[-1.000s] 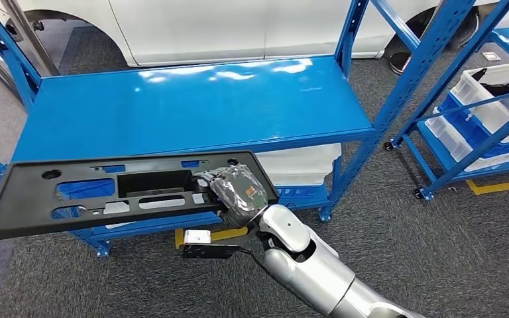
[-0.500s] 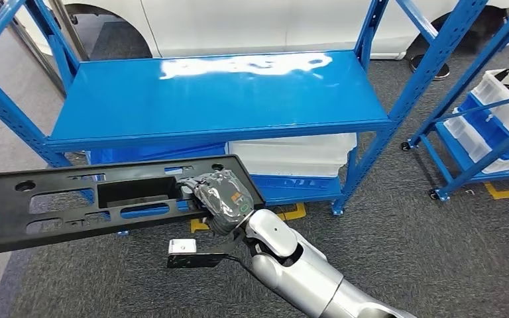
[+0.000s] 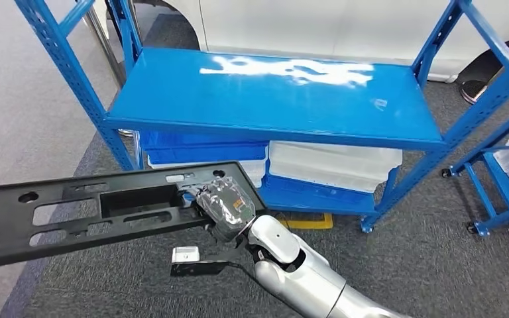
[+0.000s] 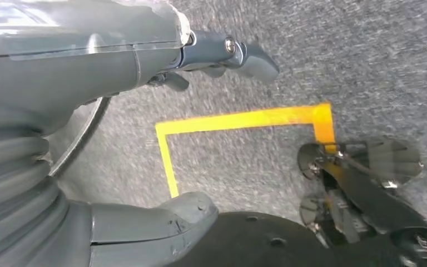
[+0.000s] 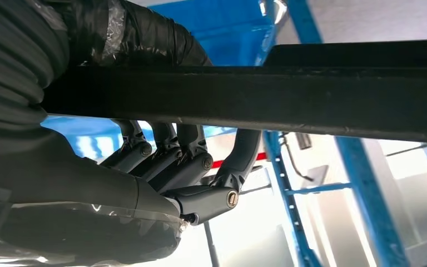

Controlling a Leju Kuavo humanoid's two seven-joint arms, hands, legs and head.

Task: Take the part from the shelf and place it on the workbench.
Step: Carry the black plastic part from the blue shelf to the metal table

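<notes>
A long flat black plastic part (image 3: 73, 209) with several cut-outs hangs in the air over the carpet, in front of the blue shelf (image 3: 272, 93). My right hand (image 3: 225, 204) grips its right end. The right wrist view shows the dark fingers (image 5: 186, 158) curled under the part's black edge (image 5: 311, 100). My left hand (image 4: 144, 50) hangs over the carpet with its fingers apart and nothing in it.
White and blue bins (image 3: 331, 165) lie on the shelf's lower level. A second blue rack (image 3: 504, 172) stands at the right. A white car body (image 3: 344, 26) is behind the shelf. Yellow tape (image 4: 239, 119) marks the grey carpet.
The whole picture has shifted right: the camera has turned left. The part stays in my right hand, still off the shelf and over the carpet.
</notes>
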